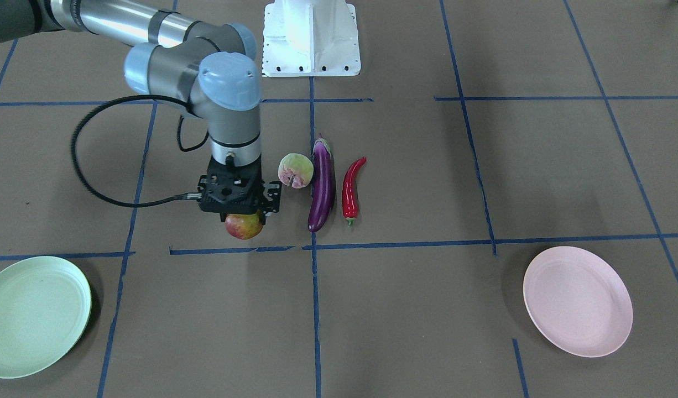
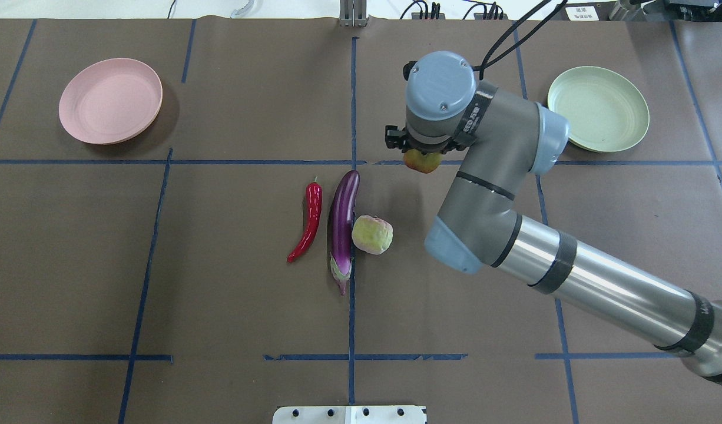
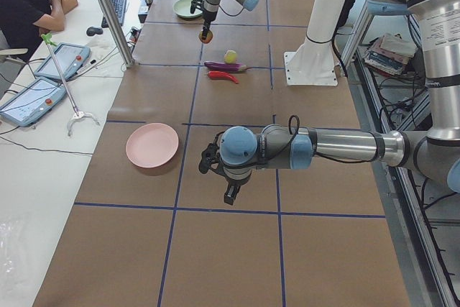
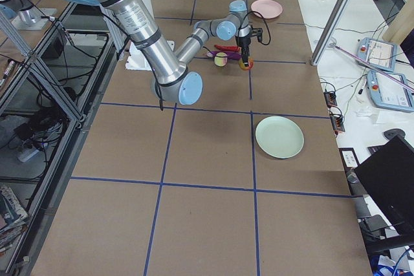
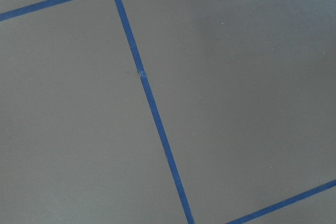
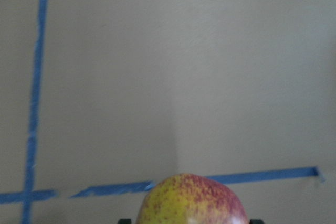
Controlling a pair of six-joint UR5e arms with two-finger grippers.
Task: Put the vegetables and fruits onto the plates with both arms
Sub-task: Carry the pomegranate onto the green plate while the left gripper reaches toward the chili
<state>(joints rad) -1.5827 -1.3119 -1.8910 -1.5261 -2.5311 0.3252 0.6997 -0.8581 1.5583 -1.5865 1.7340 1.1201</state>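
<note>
Barely begun: the right tool pinches the apple above the middle of the worktop, the peach, eggplant and chili wait there, the green plate and pink plate hold nothing, and whether the left tool is spread I cannot tell.

My right hand hangs above the desk, clamped on the apple, and open desk runs from it to the green plate. Behind it, the peach-like fruit lies right against the eggplant, with only a narrow strip of desk before the chili. That leaves tight room for fingers. My left hand has bare desk toward the pink plate.
</note>
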